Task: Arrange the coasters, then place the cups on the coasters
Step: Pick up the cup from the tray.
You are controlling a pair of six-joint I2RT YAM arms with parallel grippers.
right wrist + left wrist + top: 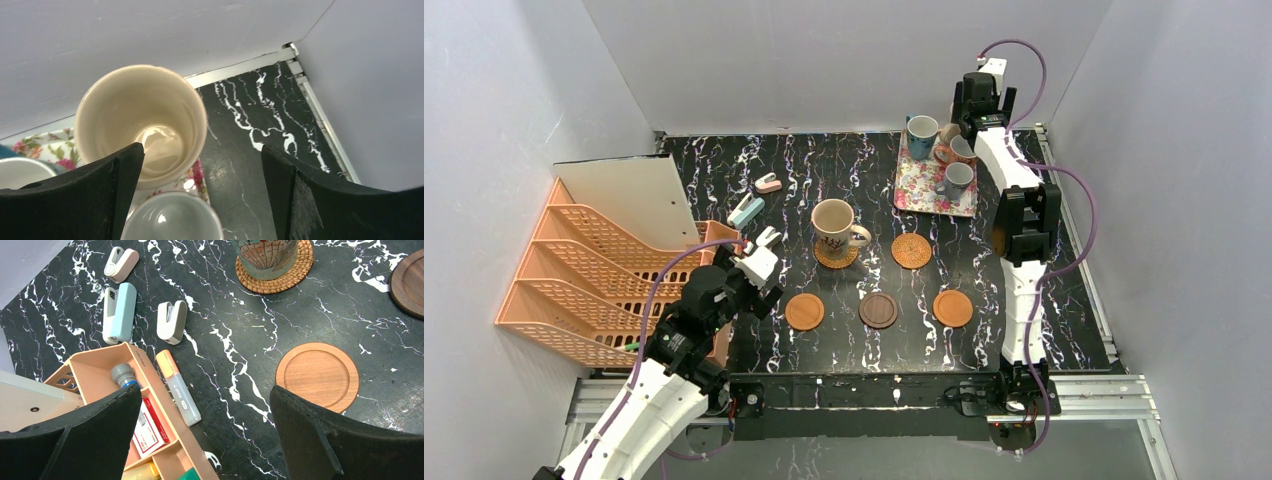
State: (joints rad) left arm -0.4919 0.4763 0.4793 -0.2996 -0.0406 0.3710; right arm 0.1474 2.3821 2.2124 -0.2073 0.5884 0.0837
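On black marble table [844,160], items as follows:

- Coasters, 5 pcs. Woven coaster no. 1 [836,257] sits under large beige mug [832,225], mid-table. Woven coaster no. 2 [911,250] is bare, just R of it. Near row, L to R: L orange-brown coaster [804,311], dark brown coaster [878,310], R orange-brown coaster [953,308]. All bare, set apart from each other.
- Floral tray [924,195], far R. Holds blue mug [921,130], red-handled mug [961,150], grey-blue mug [957,178]. Second beige mug [142,120] at its far corner, upright, empty.
- R gripper [197,165]: jaws spread wide, nothing gripped. Hangs over second beige mug, one finger crossing its near rim in wrist view; contact can't be told.
- L gripper [204,405]: jaws spread wide, empty, above table near L orange-brown coaster.
- Misc., L side: orange rack [594,270]; pink clip [121,263], blue clip [120,312], white clip [171,321]; orange marker [177,387].
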